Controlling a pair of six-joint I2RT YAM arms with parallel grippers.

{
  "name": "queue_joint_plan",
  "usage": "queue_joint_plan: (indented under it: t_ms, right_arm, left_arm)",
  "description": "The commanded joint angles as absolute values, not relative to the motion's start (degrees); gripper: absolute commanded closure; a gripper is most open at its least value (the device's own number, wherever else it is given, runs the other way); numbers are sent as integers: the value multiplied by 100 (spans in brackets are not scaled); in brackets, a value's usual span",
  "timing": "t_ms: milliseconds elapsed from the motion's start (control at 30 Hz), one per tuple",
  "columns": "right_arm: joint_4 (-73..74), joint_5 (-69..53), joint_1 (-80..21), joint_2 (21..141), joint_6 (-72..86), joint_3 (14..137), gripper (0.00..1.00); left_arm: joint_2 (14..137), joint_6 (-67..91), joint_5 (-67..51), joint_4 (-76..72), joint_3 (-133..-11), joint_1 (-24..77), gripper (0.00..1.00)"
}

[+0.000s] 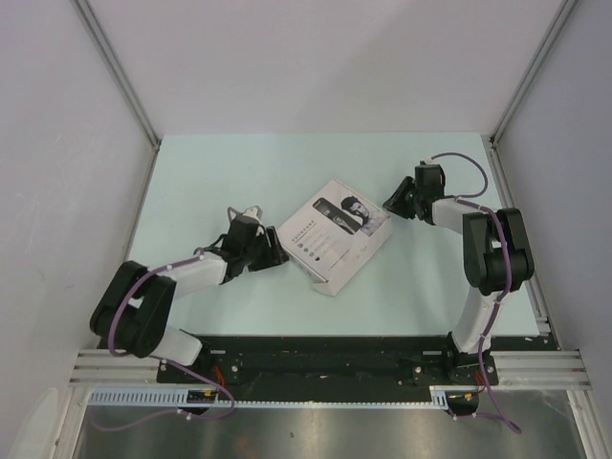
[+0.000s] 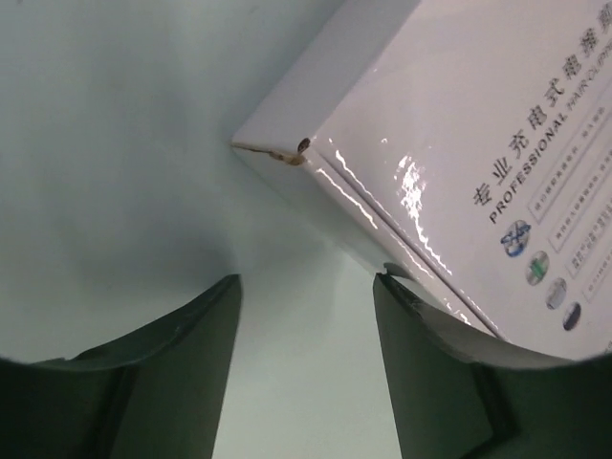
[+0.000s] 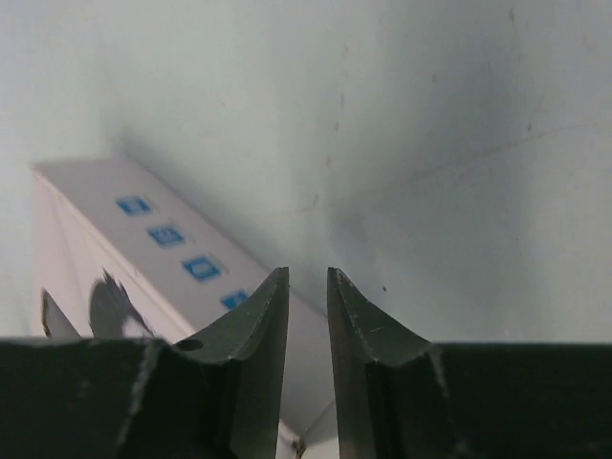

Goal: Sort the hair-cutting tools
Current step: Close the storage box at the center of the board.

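Our left gripper (image 2: 306,282) hangs over the table (image 1: 220,172), jaws parted and empty, just beside the white box's (image 1: 335,234) near-left edge. Our right gripper (image 3: 308,277), narrowed to a slit around nothing, flanks its far corner. The lid lies shut; we cannot tell where the hair-cutting tools are.

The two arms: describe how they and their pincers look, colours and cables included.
Both the left arm and the right arm have white links joined by bulky black joints. A purple cable loops along each. The left pincer and right pincer each have two dark, smooth, tapering fingers.
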State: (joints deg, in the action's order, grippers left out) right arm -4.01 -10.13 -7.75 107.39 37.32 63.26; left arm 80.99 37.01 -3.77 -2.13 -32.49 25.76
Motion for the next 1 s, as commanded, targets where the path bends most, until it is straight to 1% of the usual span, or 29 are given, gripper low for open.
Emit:
queue_joint_plan:
  t_ms: [0,33,100,133,167,333,433,600,700,733,767,800,867,900,967]
  right_arm:
    - [534,-1415,-1001,10749,3305,6521,73]
    - [649,-1450,-1080,10697,3218,6521,73]
    - [921,-1494,-1361,10618,3051,6495,73]
    - [984,-1512,-1475,10565,2989,6478,73]
    - [1010,-1503,-1738,10443,2971,6451,74]
    - [1310,-1239,-2337,10055,3242,6285,73]
    - [1476,-1029,-2583,9791,3436,6196,73]
    - [1880,-668,-2891,9528,3621,6056,73]
    - [2065,-335,-2918,9414,3726,5959,74]
    - [2135,-169,-2857,9378,3761,5959,74]
    - [2284,172,-2813,9317,3814,5950,72]
    - [2320,298,-2760,9247,3806,5924,65]
    - [2460,727,-2629,8957,3806,5880,58]
    - [2478,790,-2584,8860,3780,5784,46]
    - [2417,791,-2418,8491,3736,5635,38]
  left_arm:
    - [8718,3455,-1186,-694,-4041,2558,32]
    - [8841,3306,-1239,-755,-4113,2558,28]
    - [8894,3182,-1187,-773,-4349,2514,24]
    - [8912,3060,-1169,-773,-4429,2488,20]
    - [8964,3006,-1178,-773,-4517,2409,18]
    - [9184,2813,-1213,-782,-4948,2101,11]
    - [9377,2699,-1379,-782,-5185,1943,8]
    - [9790,2566,-1801,-712,-5598,1784,7]
    - [9721,2487,-1688,-703,-5599,1784,7]
    - [9651,2453,-1470,-686,-5564,1775,7]
    - [9555,2443,-1389,-668,-5511,1758,7]
    - [9458,2426,-1310,-651,-5389,1740,6]
    - [9072,2347,-917,-554,-5152,1723,2]
    - [8940,2329,-775,-484,-5081,1723,0]
    - [8423,2399,-572,-413,-4757,1723,0]
